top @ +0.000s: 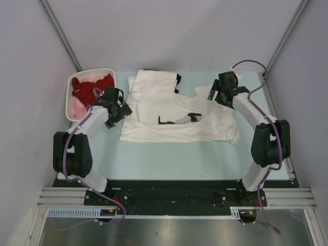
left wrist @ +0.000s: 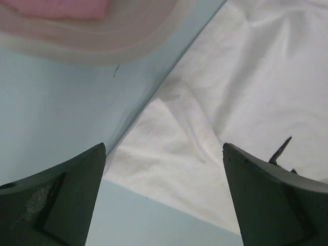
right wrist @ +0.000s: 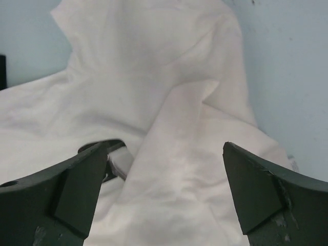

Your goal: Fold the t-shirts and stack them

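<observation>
A cream-white t-shirt (top: pixel 177 120) lies spread flat in the middle of the pale blue table, with a dark mark (top: pixel 179 119) on its middle. A second cream-white shirt (top: pixel 151 83) lies behind it, and a bit of black cloth (top: pixel 178 80) peeks out at its right edge. My left gripper (top: pixel 117 111) is open and empty just above the spread shirt's left edge (left wrist: pixel 205 128). My right gripper (top: pixel 221 93) is open and empty above the shirt's right sleeve (right wrist: pixel 174 128). Dark red (top: pixel 89 87) and pink (top: pixel 77 106) shirts lie in the basin.
The white plastic basin (top: pixel 68 97) stands at the back left corner, close to my left gripper; its rim (left wrist: pixel 102 46) shows in the left wrist view. Grey walls close in the table on three sides. Bare table (top: pixel 169 154) lies in front of the shirt.
</observation>
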{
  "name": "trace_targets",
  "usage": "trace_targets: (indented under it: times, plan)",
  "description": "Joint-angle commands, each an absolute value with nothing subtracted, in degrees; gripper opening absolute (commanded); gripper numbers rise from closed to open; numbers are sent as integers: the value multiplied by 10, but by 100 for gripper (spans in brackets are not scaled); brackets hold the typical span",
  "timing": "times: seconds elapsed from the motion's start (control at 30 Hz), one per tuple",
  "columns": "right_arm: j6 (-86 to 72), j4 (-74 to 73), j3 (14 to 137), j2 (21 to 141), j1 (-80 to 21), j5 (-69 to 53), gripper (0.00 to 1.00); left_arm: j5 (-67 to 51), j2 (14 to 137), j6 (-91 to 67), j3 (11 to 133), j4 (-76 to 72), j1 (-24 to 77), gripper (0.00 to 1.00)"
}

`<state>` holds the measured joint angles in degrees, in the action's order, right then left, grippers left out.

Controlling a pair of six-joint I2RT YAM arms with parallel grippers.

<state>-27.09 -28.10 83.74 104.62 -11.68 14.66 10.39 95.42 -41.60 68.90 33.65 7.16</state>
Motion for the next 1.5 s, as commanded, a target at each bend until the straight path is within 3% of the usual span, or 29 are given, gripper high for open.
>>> trace_targets:
  times: [0.0, 0.27, 0.47, 0.73, 0.93, 1.23, 1.33, 1.37, 1.47]
  plan:
    - [-296, -333, 797, 906, -141, 235, 100, 88, 823, -429, 606, 330, 106, 100]
    - [-396, -460, 640, 774, -183, 294, 100, 28, 690, -468, 418, 284, 158, 100]
    - [-432, -465, 570, 708, -186, 291, 100, 83, 649, -507, 354, 240, 166, 100]
    - [-422, -457, 560, 672, -199, 281, 100, 142, 700, -578, 369, 243, 165, 99]
    - [-412, -461, 560, 649, -200, 277, 100, 147, 758, -642, 355, 208, 165, 90]
    - [-398, -479, 560, 614, -200, 283, 100, 185, 803, -656, 370, 196, 163, 59]
    - [-402, -492, 560, 611, -198, 279, 100, 191, 815, -651, 375, 195, 163, 21]
    - [-405, -499, 560, 612, -198, 283, 100, 192, 816, -651, 375, 194, 161, 0]
    - [-415, -524, 558, 619, -194, 293, 100, 192, 823, -646, 378, 189, 151, 0]
